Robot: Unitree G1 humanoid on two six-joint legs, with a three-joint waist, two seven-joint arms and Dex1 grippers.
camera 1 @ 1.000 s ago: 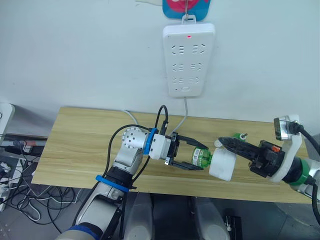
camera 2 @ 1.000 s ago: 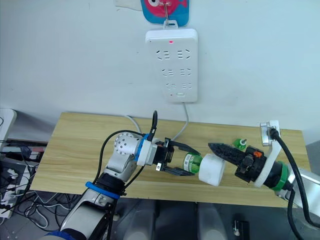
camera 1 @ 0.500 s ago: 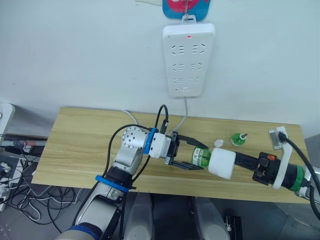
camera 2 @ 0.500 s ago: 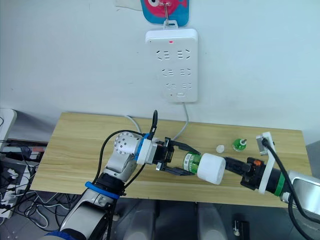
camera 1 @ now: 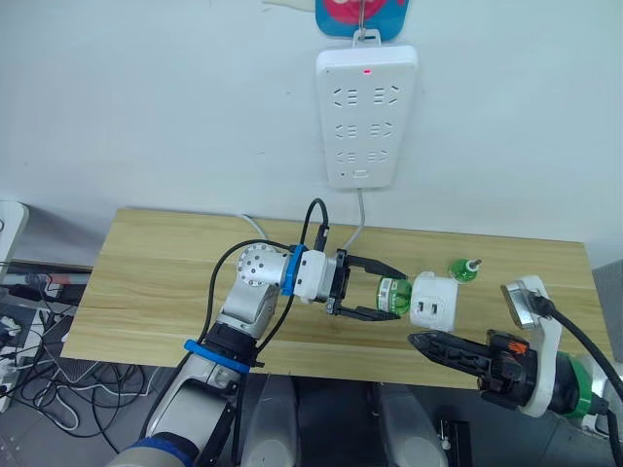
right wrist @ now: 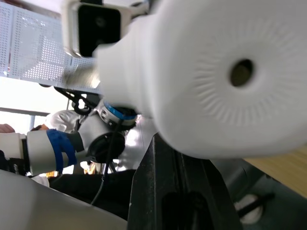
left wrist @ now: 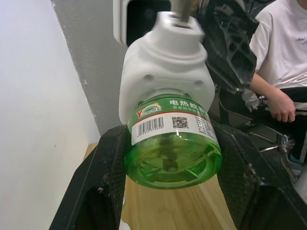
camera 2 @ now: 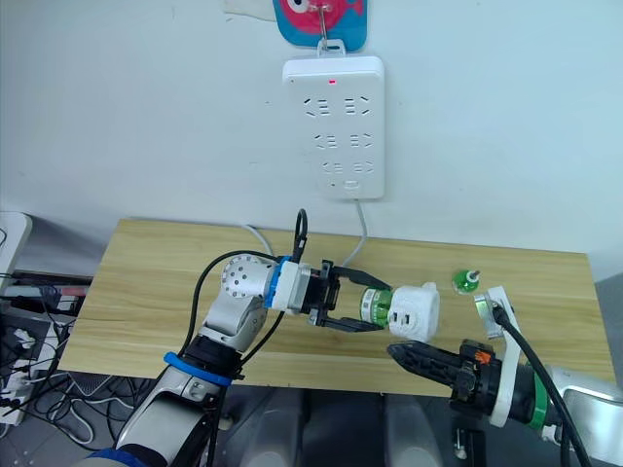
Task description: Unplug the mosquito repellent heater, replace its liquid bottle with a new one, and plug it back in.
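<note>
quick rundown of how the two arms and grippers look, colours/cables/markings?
Left arm: silver-grey links, blue rings, looping black cables, white wrist; left gripper has two black fingers. Right arm: white wrist, green ring, orange tab, black cable, white camera block; right gripper black, tapered.

Just above my right claw [right wrist: 180, 191] looms the white heater [right wrist: 216, 76], its rounded face turned toward me with a small dark hole [right wrist: 241, 72] in the middle and fine ribs fanning out around it. My black fingers [right wrist: 158, 191] sit beneath it, apart from its shell. Beyond the heater, on the far side from me, my other arm [right wrist: 57, 146] reaches in, white with a blue ring, a black cable looping off it.
</note>
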